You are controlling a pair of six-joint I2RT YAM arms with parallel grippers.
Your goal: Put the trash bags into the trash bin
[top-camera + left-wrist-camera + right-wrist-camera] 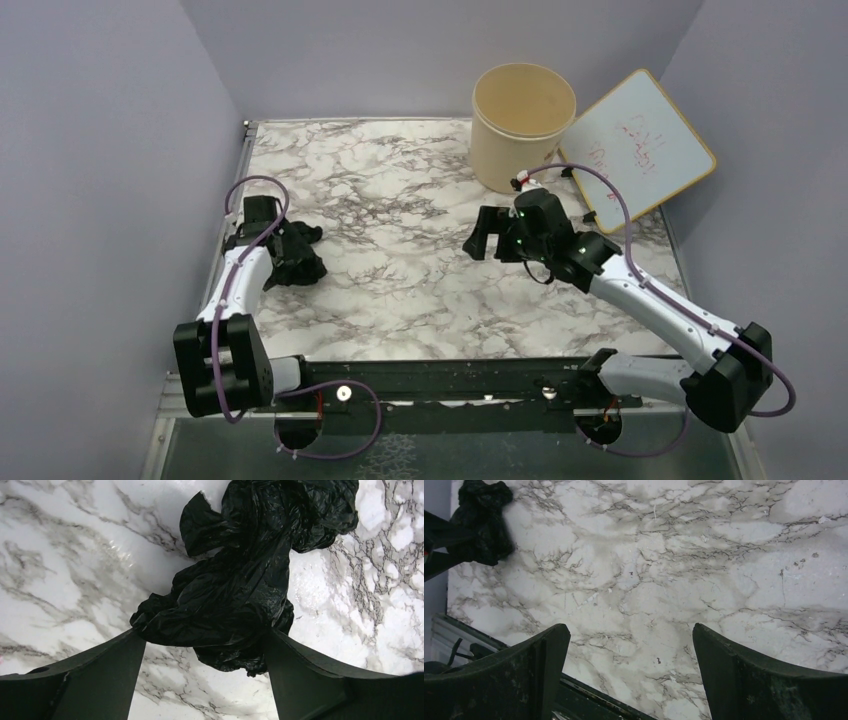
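Grasp step: left tool [205, 632] is straddling the trash bags [240, 580], jaws apart, not clamping. Right tool [629, 627] is hovering, jaws apart, empty. Next move is calling for closing, then carrying to the trash bin [523, 125], upper right of the top view.

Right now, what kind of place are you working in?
Probably a robot test booth, not a home: plain lavender walls box in a marble-patterned tabletop, and a scribbled whiteboard leans beside the beige trash bin.

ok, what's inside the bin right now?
Only bare beige wall shows inside the bin; no bag in sight. Its near wall hides part of the floor. The black bag lies on the table, between the open fingers of the left gripper.
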